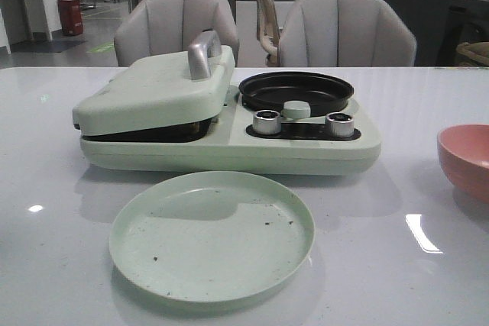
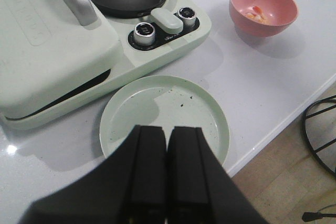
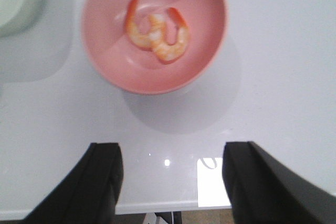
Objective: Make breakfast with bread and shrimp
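Nearest the robot on the white worktop (image 1: pixel 397 188) lies a pale green plate (image 1: pixel 212 235), round and shallow, bare except for a scatter of dark crumbs. The left pincer (image 2: pixel 167 166) hangs above the plate's near edge with its two black fingers (image 2: pixel 149 166) pressed together, nothing between them.

Off to the right, near the worktop's right edge, stands a pink bowl (image 1: pixel 466 159). The shrimp (image 3: pixel 156 34) lie inside it: two curled orange-and-white pieces touching each other at the bowl's bottom. The right pincer (image 3: pixel 172 182) hovers over the worktop just beside the bowl, its fingers (image 3: pixel 100 182) spread wide apart and holding nothing.

Behind the plate sits a pale green breakfast maker (image 1: pixel 229 120). Its left half is covered by a hinged lid (image 1: pixel 153 93) with a silver handle (image 1: pixel 202 55); the lid rests slightly ajar, a dark gap showing beneath it. On the right half is a round black pan (image 1: pixel 296 91), and before it two silver knobs (image 1: pixel 267 121) flank a green switch (image 1: pixel 296 109).

No bread shows in any view.

Farthest back, two grey chairs (image 1: pixel 179 28) stand beyond the worktop.
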Robot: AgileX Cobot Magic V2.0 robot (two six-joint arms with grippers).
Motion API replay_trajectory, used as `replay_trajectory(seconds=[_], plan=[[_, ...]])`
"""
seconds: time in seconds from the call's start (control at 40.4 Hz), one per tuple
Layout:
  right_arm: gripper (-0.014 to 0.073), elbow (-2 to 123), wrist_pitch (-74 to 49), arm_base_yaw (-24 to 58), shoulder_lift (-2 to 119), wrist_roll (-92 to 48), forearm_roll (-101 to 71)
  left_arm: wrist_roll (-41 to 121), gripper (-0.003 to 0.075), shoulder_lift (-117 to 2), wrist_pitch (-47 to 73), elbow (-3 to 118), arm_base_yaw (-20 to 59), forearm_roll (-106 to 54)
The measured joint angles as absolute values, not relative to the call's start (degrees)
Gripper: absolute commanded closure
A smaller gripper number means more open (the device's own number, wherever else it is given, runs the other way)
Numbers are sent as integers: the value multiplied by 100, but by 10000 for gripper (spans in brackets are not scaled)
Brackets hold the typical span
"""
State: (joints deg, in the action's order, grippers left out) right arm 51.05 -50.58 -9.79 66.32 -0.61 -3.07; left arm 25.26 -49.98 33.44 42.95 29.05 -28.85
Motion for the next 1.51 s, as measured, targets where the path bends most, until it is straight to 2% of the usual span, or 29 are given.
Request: replay_trajectory(seconds=[0.173,0.569,0.841,1.015,1.237,1.361,1.51], plan=[[76,5538,-4907,-1421,7755,-285,-272,2526,608,-4998,3399,4295,2905,-2885],[98,6033,-3798,-1455,9635,-370,-264,2526,608,-4998,3444,4295,2905,-2885],[424,6177,-3580,-1455,10043,-385,-295,2526,608,-4998,3465,4295,2905,-2885],[557,6199,-3471,-1455,10043,-385,-323,2526,608,-4998,3469,4295,2905,-2885],[559,6457,-3605,-1455,10043,-396,-323,2526,608,-4998,3469,4295,2905,-2885],[559,7110,-4128,-1324,10043,-409,-144,2526,608,-4998,3478,4295,2905,-2885],[550,8098,-4670,-728,10043,-409,570,2526,608,-4998,3478,4295,2905,-2885]])
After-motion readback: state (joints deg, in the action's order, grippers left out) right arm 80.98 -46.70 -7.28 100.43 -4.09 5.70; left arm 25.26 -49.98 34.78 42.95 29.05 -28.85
